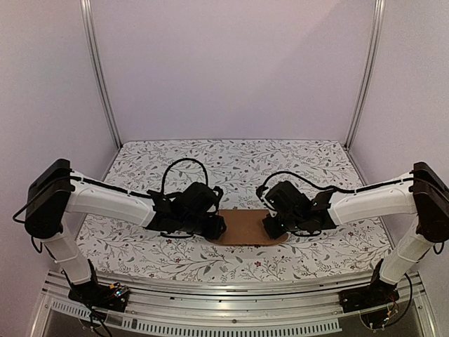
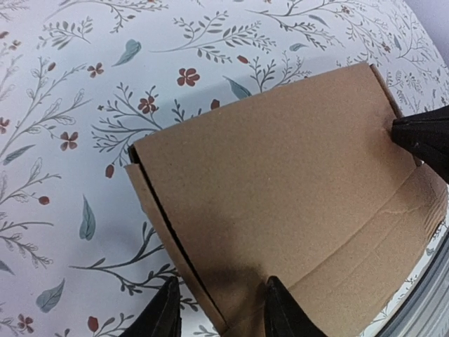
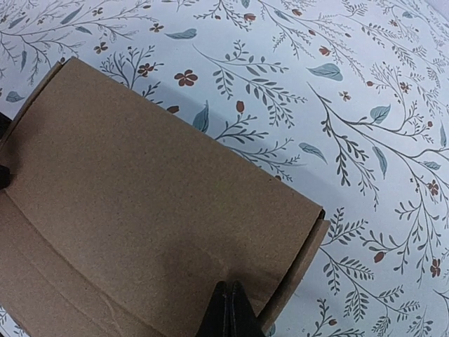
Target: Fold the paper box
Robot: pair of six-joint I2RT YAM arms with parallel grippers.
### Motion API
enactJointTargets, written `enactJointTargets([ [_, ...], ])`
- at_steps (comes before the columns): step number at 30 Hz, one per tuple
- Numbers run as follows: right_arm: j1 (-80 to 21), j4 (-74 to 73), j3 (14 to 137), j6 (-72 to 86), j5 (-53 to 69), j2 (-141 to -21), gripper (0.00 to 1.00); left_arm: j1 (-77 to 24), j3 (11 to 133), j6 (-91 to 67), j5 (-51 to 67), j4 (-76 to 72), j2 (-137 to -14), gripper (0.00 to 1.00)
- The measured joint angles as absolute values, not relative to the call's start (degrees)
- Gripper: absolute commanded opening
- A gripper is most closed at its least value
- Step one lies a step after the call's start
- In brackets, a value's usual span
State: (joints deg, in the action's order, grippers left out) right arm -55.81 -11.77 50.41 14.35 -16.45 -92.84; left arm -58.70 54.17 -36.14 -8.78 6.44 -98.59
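Note:
The paper box (image 1: 249, 228) is plain brown cardboard lying low on the floral cloth between the two arms. In the left wrist view the box (image 2: 280, 189) shows a crease line and a dark slit along its left end. My left gripper (image 2: 221, 312) stands open astride that end, one finger over the cloth and the other finger (image 2: 280, 309) on the cardboard. My right gripper (image 3: 229, 312) is shut, its tips resting on the top of the box (image 3: 140, 196) near its right end, with nothing between them. From above, the left gripper (image 1: 219, 226) and right gripper (image 1: 270, 226) sit at opposite ends.
A floral cloth (image 1: 231, 165) covers the table. Pale walls and metal posts (image 1: 102, 77) close in the back and sides. A metal rail (image 1: 231, 298) runs along the near edge by the arm bases.

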Motion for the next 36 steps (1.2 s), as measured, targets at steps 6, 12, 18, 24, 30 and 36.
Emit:
enactJointTargets([
  [6,-55.81,-11.31,50.17,14.41,-16.45,-92.82,0.0,-56.9,54.35,-35.99,-9.23,6.81,-98.7,0.36],
  [12,-55.81,-11.75,50.11,14.63,-16.36,-92.07,0.01,-55.53,54.46,-36.05,-8.86,5.21,-99.5,0.29],
  [18,-55.81,-14.59,50.02,14.61,-16.23,-89.47,0.09,-55.2,54.72,-36.03,-8.38,3.88,-100.27,0.27],
  [24,-55.79,-16.58,50.04,14.31,-18.17,-84.4,0.25,-55.2,54.72,-36.18,-8.36,3.68,-100.31,0.26],
  [30,-54.43,-16.67,49.6,14.81,-20.14,-79.4,0.72,-55.2,54.72,-36.23,-8.32,3.66,-100.31,0.26],
  [36,-52.73,-16.53,46.37,15.94,-21.37,-76.12,0.99,-55.2,54.72,-36.23,-8.29,3.62,-100.31,0.25],
])
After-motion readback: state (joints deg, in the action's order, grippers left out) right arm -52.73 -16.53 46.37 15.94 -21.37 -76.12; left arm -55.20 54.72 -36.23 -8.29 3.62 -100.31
